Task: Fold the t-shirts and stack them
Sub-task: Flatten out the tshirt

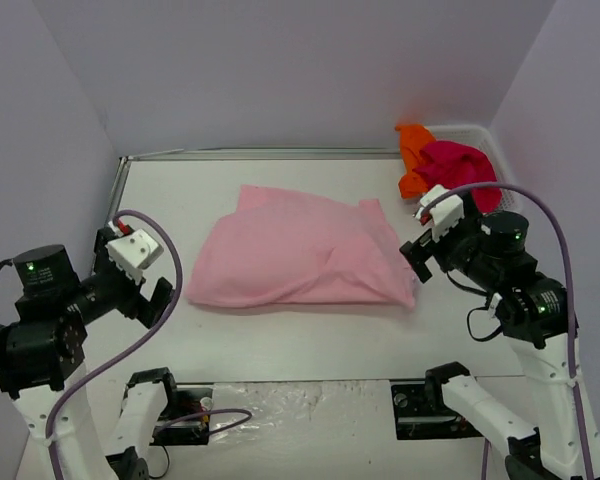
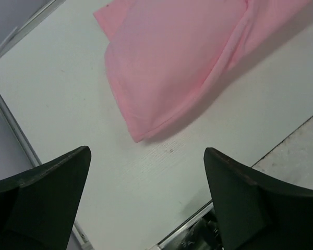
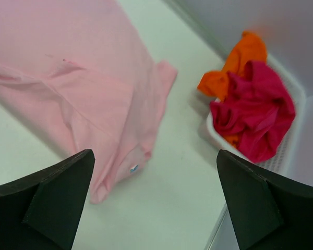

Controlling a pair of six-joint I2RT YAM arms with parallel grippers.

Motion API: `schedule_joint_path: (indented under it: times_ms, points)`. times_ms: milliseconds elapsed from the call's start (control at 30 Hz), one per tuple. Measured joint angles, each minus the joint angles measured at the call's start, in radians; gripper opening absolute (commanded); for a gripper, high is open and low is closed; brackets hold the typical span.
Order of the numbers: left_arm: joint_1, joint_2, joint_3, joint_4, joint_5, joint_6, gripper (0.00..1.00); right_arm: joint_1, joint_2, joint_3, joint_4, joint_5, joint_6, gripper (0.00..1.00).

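Note:
A light pink t-shirt point(image 1: 300, 252) lies folded over on the table's middle. It also shows in the left wrist view point(image 2: 182, 57) and the right wrist view point(image 3: 68, 78), where its small white neck label point(image 3: 133, 167) is visible. A magenta-red t-shirt point(image 1: 460, 168) and an orange t-shirt point(image 1: 413, 155) lie crumpled in the white mesh basket point(image 1: 480, 131) at the back right; both show in the right wrist view point(image 3: 255, 112) point(image 3: 235, 62). My left gripper point(image 1: 152, 295) is open and empty, left of the pink shirt. My right gripper point(image 1: 417, 262) is open and empty at the shirt's right edge.
The white table point(image 1: 180, 200) has a raised metal rim along its left and far edges. Lavender walls enclose the back and sides. The basket's rim point(image 3: 219, 138) stands close to my right arm. The arm bases and cables sit at the near edge.

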State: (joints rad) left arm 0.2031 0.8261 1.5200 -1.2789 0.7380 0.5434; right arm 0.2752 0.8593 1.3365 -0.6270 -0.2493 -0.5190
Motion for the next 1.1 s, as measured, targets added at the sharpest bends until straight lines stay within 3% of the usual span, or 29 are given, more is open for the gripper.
schedule_joint_path:
  times_ms: [100,233,533,600,633,733,833,1000,1100]
  points:
    - [0.0,-0.028,0.0,-0.046,0.064,0.107,0.93,0.0,-0.017,-0.086,-0.068,0.013,-0.018,1.0]
    - [0.0,0.063,0.03,-0.066,0.153,0.149,0.9,-0.001,0.045,-0.089,-0.08,0.029,-0.03,1.0]
    - [-0.058,0.446,-0.084,0.26,0.145,-0.127,0.85,-0.001,0.358,-0.024,0.086,0.051,-0.021,0.98]
    - [-0.109,0.558,-0.086,0.335,0.095,-0.168,0.83,-0.001,0.473,0.006,0.114,0.051,-0.013,0.81]
    - [-0.148,0.611,-0.086,0.368,0.064,-0.188,0.81,-0.001,0.541,0.033,0.128,0.05,-0.006,0.58]
    - [-0.238,0.721,-0.085,0.447,-0.003,-0.229,0.78,-0.001,0.768,0.129,0.166,0.049,0.016,0.2]
    - [-0.289,0.811,-0.035,0.487,-0.048,-0.262,0.72,-0.001,0.969,0.224,0.19,0.054,0.04,0.06]
    - [-0.299,0.939,0.115,0.573,-0.112,-0.319,0.55,-0.002,1.141,0.299,0.194,0.068,0.06,0.0]
    - [-0.312,1.03,0.242,0.609,-0.155,-0.349,0.33,-0.003,1.158,0.31,0.195,0.085,0.066,0.0]
